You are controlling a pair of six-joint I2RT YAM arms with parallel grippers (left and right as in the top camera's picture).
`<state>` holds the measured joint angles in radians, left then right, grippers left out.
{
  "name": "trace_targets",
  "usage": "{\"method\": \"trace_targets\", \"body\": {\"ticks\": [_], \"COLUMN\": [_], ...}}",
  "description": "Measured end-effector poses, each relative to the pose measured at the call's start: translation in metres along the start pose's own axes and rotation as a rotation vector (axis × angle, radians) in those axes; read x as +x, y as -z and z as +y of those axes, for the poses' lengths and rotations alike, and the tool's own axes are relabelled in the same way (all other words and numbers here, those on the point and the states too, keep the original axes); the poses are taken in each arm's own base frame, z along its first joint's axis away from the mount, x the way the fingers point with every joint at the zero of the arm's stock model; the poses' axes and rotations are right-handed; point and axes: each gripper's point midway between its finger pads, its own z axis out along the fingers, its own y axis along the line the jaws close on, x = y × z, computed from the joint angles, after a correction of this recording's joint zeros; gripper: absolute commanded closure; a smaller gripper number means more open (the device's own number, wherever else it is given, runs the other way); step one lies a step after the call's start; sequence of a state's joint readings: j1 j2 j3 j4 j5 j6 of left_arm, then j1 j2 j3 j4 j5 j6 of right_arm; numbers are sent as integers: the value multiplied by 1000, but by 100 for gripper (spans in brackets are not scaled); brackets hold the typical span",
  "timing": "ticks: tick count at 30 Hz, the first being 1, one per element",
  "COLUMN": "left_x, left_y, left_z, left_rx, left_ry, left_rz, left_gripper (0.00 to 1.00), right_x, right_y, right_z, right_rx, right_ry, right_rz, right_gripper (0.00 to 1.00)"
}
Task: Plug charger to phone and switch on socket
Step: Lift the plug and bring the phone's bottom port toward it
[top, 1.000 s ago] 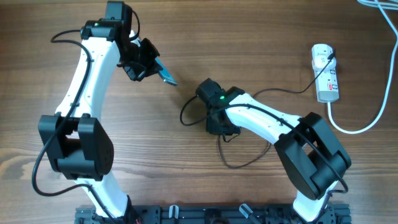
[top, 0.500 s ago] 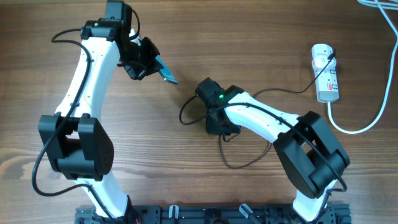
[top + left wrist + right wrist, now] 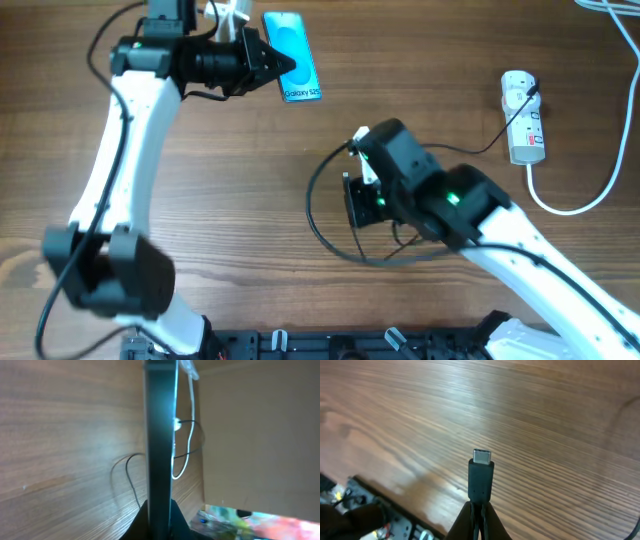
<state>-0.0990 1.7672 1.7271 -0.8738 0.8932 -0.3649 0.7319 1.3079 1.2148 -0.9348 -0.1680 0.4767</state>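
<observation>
Overhead, left gripper (image 3: 272,68): closed on the side of the phone (image 3: 293,68) nearest its arm. The phone is held in the air above the table (image 3: 200,220), cyan screen up.
Overhead, right gripper (image 3: 352,200): mid-table and well apart from the phone; its jaws cannot be read from here.
Overhead, charger (image 3: 318,215): slack black loops lie around and under the right wrist, and the far end runs to the socket (image 3: 524,128).
Overhead, socket: at the right edge with a white lead (image 3: 590,195), far from both grippers. Switch likely not yet pressed.
Overhead, risk: the loose loops could snag the right arm as it travels, and a taut cable might drag the light socket.
Left wrist, phone (image 3: 161,435): seen edge-on, pinched at its near edge by the left gripper (image 3: 160,515).
Left wrist, risk: the hold is narrow, so a push from the connector may pivot the phone or slide it out. The port is not visible.
Right wrist, right gripper (image 3: 479,512): clamped on the charger's black connector body (image 3: 481,480), with the metal tip pointing away, bare and upright.
Right wrist, risk: the grip sits low on the connector, so a small tilt or a wrong approach angle would jam the tip against the phone frame instead of seating it.
</observation>
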Motion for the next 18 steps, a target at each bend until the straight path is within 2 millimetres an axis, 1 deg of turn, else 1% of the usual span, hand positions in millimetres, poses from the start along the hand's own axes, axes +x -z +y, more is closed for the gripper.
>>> {"method": "trace_targets", "body": {"ticks": [1,3,4,6,7,9,10,13,16,18], "left_x": [2,14,20,35,42,53,57,59,60,63], "left_y": [7,23,28,35,36,34,32,31,31,31], "left_z": [-11,-43,-55,-73,-79,-81,-78,-66,-62,-64], "left_rx": [3,10,13,18,18,-7,-32,-103,-119,-108], "left_ry": [-37,-129,-160,-214,-232,-242,-241,-225,-219,-213], "left_rz": [-16,-48,-54,-51,-42,-23,-15,-11,-10,1], "left_gripper": [96,96,96,96,96,96,96,96,96,96], "right_x": [1,4,4,5,4,2,2,-6,-19,-22], "right_y": [6,14,15,17,17,17,17,24,34,37], "right_z": [5,16,20,29,33,35,36,42,51,54], "right_rx": [-15,-47,-56,-79,-87,-95,-96,-111,-138,-145], "right_ry": [18,61,76,109,116,122,122,127,136,138], "right_rz": [-13,-30,-37,-50,-56,-65,-66,-94,-145,-157], "right_gripper": [96,96,96,96,96,96,95,96,96,95]}}
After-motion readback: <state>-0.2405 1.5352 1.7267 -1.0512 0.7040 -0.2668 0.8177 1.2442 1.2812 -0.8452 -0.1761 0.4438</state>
